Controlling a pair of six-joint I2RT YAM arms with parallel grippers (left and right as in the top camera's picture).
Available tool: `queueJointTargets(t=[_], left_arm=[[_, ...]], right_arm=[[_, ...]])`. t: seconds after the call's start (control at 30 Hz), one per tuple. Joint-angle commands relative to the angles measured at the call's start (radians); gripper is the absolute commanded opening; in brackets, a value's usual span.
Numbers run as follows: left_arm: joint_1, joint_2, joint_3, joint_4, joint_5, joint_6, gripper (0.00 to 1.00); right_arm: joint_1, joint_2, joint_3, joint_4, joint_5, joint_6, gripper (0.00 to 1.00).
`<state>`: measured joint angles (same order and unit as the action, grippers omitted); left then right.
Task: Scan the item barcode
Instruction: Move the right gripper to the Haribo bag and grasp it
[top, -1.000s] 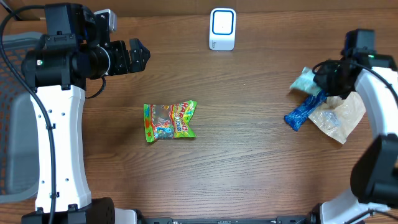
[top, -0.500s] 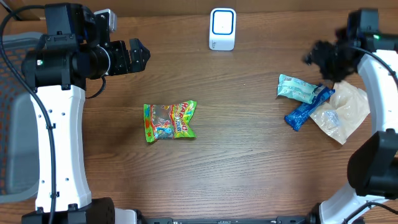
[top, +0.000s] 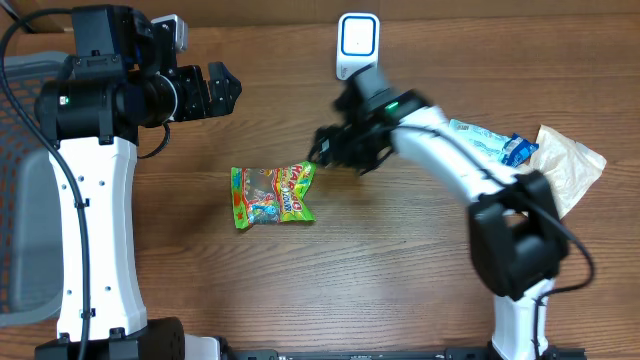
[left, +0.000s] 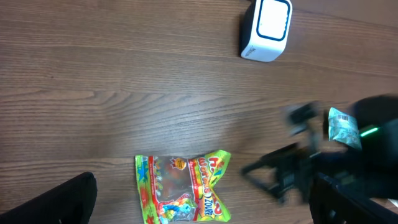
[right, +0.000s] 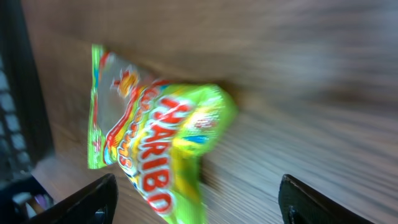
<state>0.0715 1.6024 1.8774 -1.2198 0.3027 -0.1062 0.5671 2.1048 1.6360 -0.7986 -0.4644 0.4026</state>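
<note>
Hovering right gripper (top: 324, 150): jaws spread wide, pinching nothing; at the upper right corner of the candy bag (top: 272, 195); contact unclear through blur
Candy bag: green Haribo packet lying on the surface (top: 400, 280), left of centre
Left gripper (top: 213, 90): jaws spread, empty; well apart from the bag
Scanner (top: 357, 45): white, at the far edge
Right side: teal packet (top: 478, 139); clear bag (top: 570, 165)

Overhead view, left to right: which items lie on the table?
Haribo gummy bag → white scanner → teal packet → blue wrapper → clear plastic bag.
</note>
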Motion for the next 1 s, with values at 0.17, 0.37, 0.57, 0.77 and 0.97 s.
queueJointTargets(t=[0.17,0.37,0.57,0.77,0.97], left_arm=[[-0.006,-0.001,0.003,0.001,0.001,-0.014,1.0],[-0.006,-0.001,0.003,0.001,0.001,-0.013,1.0],[-0.006,-0.001,0.003,0.001,0.001,-0.013,0.99],[-0.008,-0.001,0.003,0.001,0.001,-0.014,1.0],[-0.006,0.0,0.003,0.001,0.0,-0.013,1.0]], right_arm=[[0.125,0.005,-0.001,0.057,0.201,0.159,0.74],[0.191,0.005,0.0,0.118,0.261,-0.228,0.75],[0.278,0.005,0.0,0.105,0.225,-0.555,0.82],[0.404,0.035,-0.001,0.103,0.401,-0.675,0.83],[0.453,0.113,-0.001,0.157,0.506,-0.752,0.86]])
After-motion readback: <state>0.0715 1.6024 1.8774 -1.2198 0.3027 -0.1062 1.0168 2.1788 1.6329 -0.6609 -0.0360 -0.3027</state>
